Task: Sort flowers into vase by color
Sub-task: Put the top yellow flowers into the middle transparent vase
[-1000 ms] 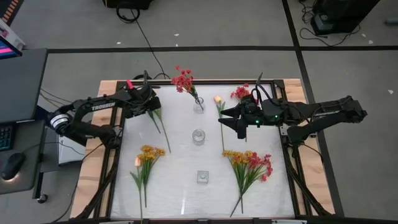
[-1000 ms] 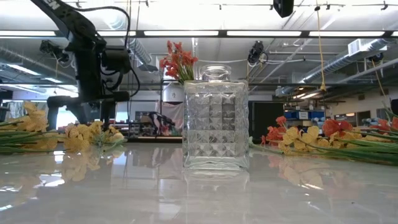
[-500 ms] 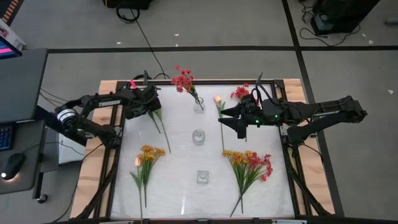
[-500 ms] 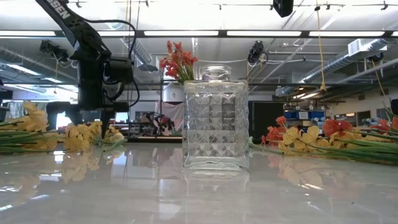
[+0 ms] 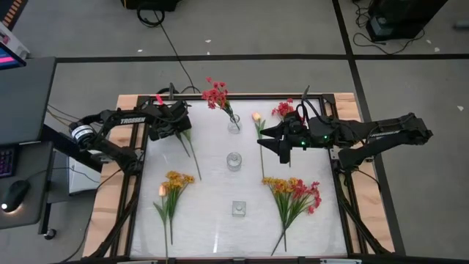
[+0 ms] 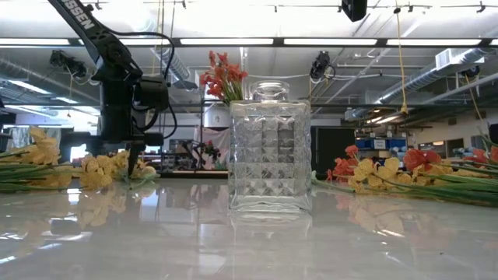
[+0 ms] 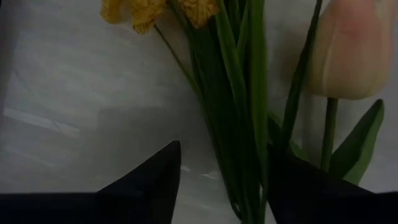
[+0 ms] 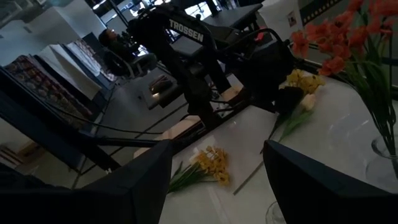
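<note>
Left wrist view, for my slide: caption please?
Left gripper open astride green flower stems, beside a peach tulip bud.

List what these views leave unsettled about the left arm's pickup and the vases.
- Left gripper, left wrist view: the fingertips show only as dark shapes, so contact with the green stems is unclear.
- High view: the left gripper's body hides the blossoms under it.
- Low view: the square glass vase blocks the vases behind it.

Counts on the counter (image 5: 212, 220): three glass vases, six lots of flowers, two arms.

The vases (image 5: 234, 161) stand in a row. One red bunch (image 5: 215, 95) sits in a vase; five flower groups (image 5: 294, 196) lie flat. Each arm carries one gripper (image 5: 180, 133).
</note>
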